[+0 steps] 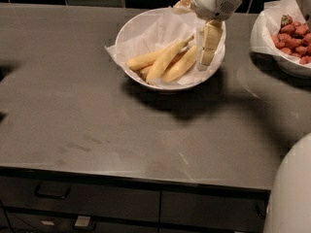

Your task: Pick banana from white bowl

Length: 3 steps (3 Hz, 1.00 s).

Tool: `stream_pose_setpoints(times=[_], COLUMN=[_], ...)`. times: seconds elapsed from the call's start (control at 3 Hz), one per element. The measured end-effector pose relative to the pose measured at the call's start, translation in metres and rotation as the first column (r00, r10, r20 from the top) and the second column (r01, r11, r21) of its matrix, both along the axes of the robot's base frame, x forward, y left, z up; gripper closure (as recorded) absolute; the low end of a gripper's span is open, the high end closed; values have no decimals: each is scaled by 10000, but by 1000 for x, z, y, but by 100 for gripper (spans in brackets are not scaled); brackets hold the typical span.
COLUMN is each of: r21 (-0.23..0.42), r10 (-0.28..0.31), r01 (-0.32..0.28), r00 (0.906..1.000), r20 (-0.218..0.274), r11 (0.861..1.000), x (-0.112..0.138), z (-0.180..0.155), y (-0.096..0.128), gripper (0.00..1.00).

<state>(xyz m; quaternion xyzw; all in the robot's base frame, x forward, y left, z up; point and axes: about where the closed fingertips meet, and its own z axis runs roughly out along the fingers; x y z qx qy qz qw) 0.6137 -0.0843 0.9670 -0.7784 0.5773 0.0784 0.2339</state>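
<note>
Grey surface (97,120) carries all. White bowl (127,33) at back centre, crinkled paper liner (114,52) past rim. Berry bowl (266,50) cut off at right edge. Claw (206,62) hangs inside white bowl's right side, just beside bananas (163,62); spread wide open. Bananas lie on liner in white bowl, overlapped, count unclear. Judged light, soft, easily bruised, skin slick: take topmost mid-length, across its narrow width. Liner may lift too.

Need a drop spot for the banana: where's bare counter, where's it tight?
Bare: counter left of and in front of the white bowl, to the front edge. Crowded: back right, where the claw hangs over the bananas, berry bowl beside.
</note>
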Motion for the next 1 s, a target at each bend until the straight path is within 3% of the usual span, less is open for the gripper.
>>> stream_pose_setpoints(times=[0.33,0.67,1.0], r21=[209,275,381], r10=[-96,-295,54], r01=[89,287,-57], r00=[9994,9992,10000], r20=[328,277,78], r11=[9997,9992,9993], x=[12,18,34], z=[6,-2,-17], y=[3,3,18], gripper=[0,0,0])
